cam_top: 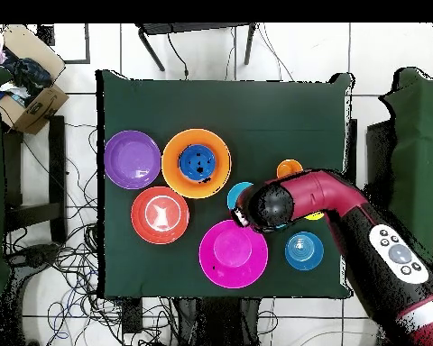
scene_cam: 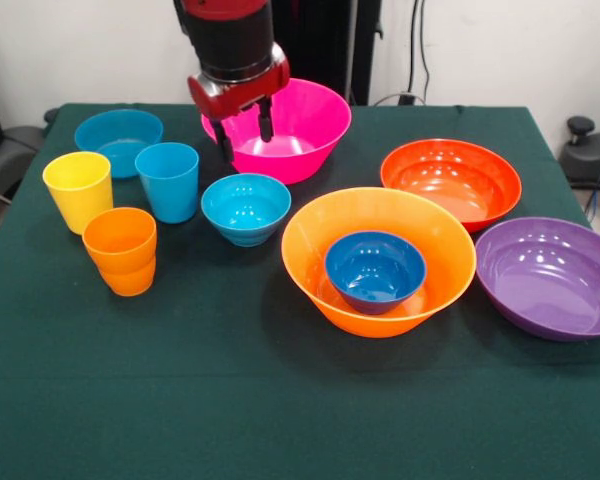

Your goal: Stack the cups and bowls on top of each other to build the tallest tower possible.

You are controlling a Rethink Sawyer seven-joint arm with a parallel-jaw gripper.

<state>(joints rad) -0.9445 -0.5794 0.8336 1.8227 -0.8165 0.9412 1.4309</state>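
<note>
My gripper (scene_cam: 245, 132) hangs open and empty over the near left rim of the large pink bowl (scene_cam: 300, 125), just behind the small teal bowl (scene_cam: 245, 207). The small dark blue bowl (scene_cam: 375, 270) sits inside the large orange bowl (scene_cam: 310, 250). The wide red-orange bowl (scene_cam: 450, 180) and the wide purple bowl (scene_cam: 550, 275) stand at the right. The yellow cup (scene_cam: 78, 190), light blue cup (scene_cam: 167, 180) and orange cup (scene_cam: 121, 250) stand upright at the left, in front of the shallow light blue bowl (scene_cam: 118, 138). In the overhead view my arm (cam_top: 283, 203) hides the light blue cup.
The dark green table (scene_cam: 280, 400) has free room along its front strip. In the overhead view a cardboard box (cam_top: 31, 95) sits on the floor beyond the table's left corner, and cables lie around the table.
</note>
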